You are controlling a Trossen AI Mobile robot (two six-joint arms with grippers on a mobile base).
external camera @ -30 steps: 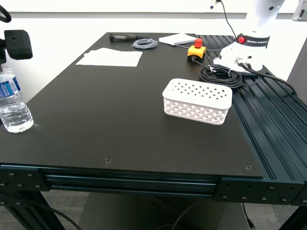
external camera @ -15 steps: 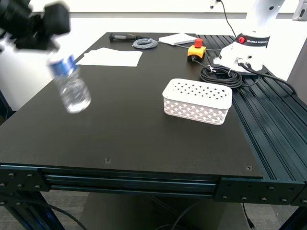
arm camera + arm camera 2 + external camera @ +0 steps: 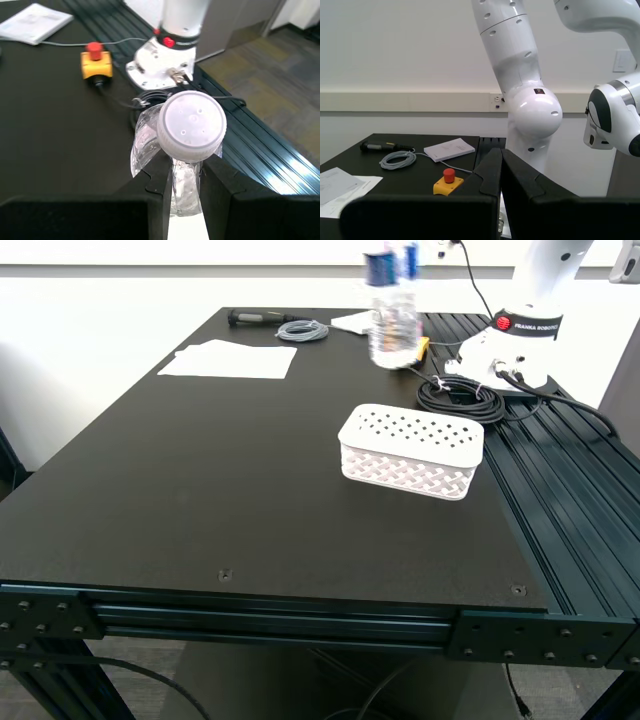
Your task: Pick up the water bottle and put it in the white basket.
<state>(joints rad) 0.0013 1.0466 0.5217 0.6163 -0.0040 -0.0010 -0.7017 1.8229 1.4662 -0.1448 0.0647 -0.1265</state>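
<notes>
Fingers (image 3: pixel 222 187) of my first gripper (image 3: pixel 186 182) pinch the water bottle (image 3: pixel 392 302) at the neck so it hangs clear | bottle aloft, beyond the white basket (image 3: pixel 411 451), not yet over it | my second gripper (image 3: pixel 501 172) pressed together, idle, we judge

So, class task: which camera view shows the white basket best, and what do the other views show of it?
The exterior view shows the basket best: whole and unobstructed on the table, lattice sides and perforated base in sight. Of the wrist views, only the first shows a bit of it, at the bottom edge; the first shows the bottle between its fingers, the second the far end of the table.
</notes>
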